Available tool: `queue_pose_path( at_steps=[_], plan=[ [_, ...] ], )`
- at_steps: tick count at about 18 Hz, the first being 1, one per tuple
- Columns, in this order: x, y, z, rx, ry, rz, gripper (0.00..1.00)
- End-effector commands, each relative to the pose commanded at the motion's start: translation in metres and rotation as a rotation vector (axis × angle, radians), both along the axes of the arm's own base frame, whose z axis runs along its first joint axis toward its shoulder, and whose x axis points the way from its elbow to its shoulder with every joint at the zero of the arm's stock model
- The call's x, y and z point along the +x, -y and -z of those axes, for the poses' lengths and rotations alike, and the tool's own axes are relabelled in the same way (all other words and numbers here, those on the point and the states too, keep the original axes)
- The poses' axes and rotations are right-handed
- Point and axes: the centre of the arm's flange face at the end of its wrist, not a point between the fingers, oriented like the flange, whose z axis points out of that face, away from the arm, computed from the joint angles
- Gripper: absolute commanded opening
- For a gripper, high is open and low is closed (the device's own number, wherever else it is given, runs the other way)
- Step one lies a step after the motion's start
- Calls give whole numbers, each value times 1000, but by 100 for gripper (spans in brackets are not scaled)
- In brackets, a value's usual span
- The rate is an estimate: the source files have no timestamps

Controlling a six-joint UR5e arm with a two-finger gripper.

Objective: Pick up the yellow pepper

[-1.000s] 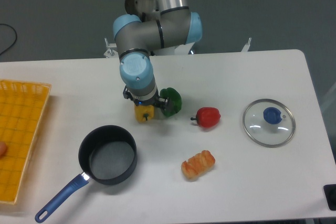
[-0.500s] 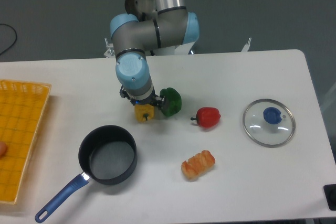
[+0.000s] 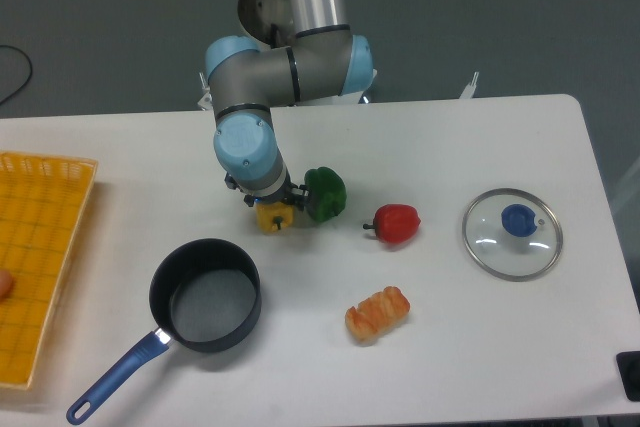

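The yellow pepper (image 3: 275,217) shows only as a small bright patch under the arm's wrist, left of the table's middle. My gripper (image 3: 272,209) points straight down over it and its fingers are open. The wrist housing hides most of the fingers and the top of the pepper. A green pepper (image 3: 326,193) sits right against the gripper's right side.
A red pepper (image 3: 397,223) lies to the right of the green one. A croissant (image 3: 377,313) lies nearer the front. A glass lid (image 3: 511,233) rests at the right, a dark saucepan (image 3: 205,294) at the front left, and a yellow basket (image 3: 40,247) at the left edge.
The arm's wrist has shifted slightly left, and the yellow pepper has stayed in place. More of the green pepper now shows.
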Motion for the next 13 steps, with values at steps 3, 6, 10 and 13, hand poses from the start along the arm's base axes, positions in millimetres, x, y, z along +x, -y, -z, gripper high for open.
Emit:
queue_pose_path(
  at_steps=[3,6,10,13],
  plan=[
    [7,-5,10,-23,-4,12,100],
    [8,-6,15,-30,-5,5,100],
    [8,-6,15,-29,-3,12,98],
    [11,-8,14,-25,-1,21,80]
  ],
)
